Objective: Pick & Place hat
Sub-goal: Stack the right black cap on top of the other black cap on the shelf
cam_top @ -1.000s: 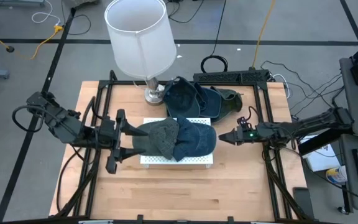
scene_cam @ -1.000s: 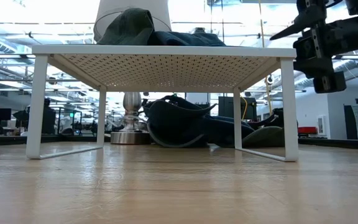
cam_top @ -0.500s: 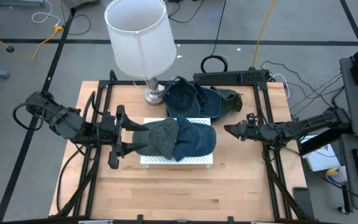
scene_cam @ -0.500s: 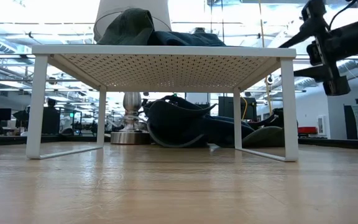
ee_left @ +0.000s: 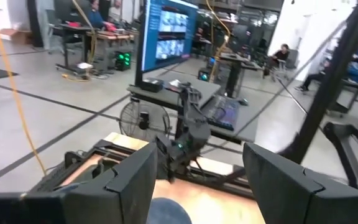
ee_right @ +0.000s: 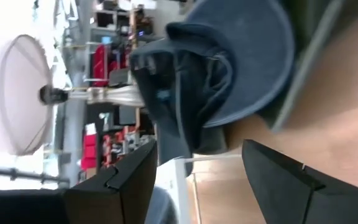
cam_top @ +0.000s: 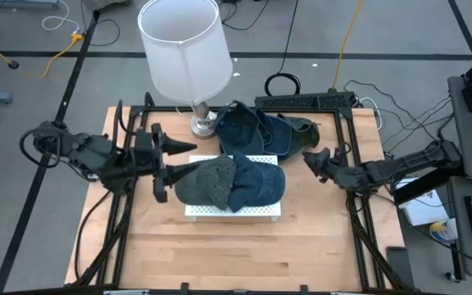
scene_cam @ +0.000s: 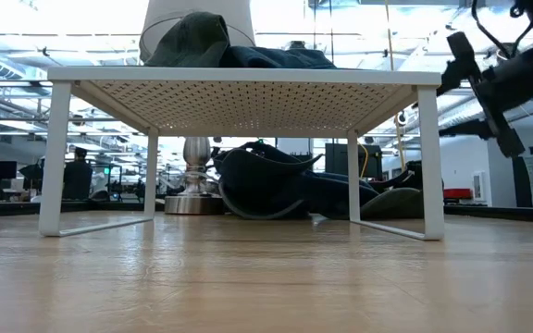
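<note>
Both grippers swung toward the table's back since prev frames. Left gripper (cam_top: pixel 167 157) sits wide apart, empty, much higher than grey-green knit hat (cam_top: pixel 206 181) on white perforated metal rack (cam_top: pixel 234 210). Dark blue denim cap (cam_top: pixel 257 184) touches that hat. Right gripper (cam_top: pixel 311 157), fingers apart, holds nothing, near pile of dark hats (cam_top: pixel 260 131) by white-shaded lamp (cam_top: pixel 183 49).

Matt cloth hats (cam_top: pixel 232 182) rest on a white perforated metal rack (scene_cam: pixel 239 88) over a smooth, light wood table (cam_top: pixel 236 254), near a shiny metal lamp base (cam_top: pixel 202 124).
</note>
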Available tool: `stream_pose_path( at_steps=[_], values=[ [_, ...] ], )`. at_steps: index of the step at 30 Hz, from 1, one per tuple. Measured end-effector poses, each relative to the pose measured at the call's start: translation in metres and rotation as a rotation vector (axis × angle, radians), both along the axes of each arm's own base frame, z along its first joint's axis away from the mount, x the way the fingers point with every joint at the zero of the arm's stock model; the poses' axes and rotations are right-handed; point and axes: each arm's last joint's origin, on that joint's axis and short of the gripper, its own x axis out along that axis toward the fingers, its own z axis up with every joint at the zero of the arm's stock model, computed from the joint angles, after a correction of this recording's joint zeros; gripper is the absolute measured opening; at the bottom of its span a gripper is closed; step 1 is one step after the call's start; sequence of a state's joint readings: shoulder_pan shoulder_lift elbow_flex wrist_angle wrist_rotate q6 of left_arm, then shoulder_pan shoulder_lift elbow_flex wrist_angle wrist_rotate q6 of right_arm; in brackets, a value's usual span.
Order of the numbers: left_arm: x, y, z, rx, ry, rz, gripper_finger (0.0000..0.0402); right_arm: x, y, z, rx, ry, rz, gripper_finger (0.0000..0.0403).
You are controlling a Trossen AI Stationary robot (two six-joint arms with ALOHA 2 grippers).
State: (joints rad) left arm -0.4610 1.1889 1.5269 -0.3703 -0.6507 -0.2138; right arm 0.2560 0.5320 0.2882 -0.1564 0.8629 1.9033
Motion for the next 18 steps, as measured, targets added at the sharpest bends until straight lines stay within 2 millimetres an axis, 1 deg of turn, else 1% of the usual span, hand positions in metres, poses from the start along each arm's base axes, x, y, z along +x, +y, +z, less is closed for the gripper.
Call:
stream_pose_path(
  at_steps=[10,18],
  values=[
    [0.004,0.012,0.001,-0.007,-0.015,0.056,0.0244,0.001,0.000,-0.021,0.101,0.105,-0.081,0.0228],
    [0.005,0.013,0.001,-0.007,-0.014,0.058,0.0243,0.005,0.002,-0.031,0.167,0.145,-0.090,0.0228]
  ],
)
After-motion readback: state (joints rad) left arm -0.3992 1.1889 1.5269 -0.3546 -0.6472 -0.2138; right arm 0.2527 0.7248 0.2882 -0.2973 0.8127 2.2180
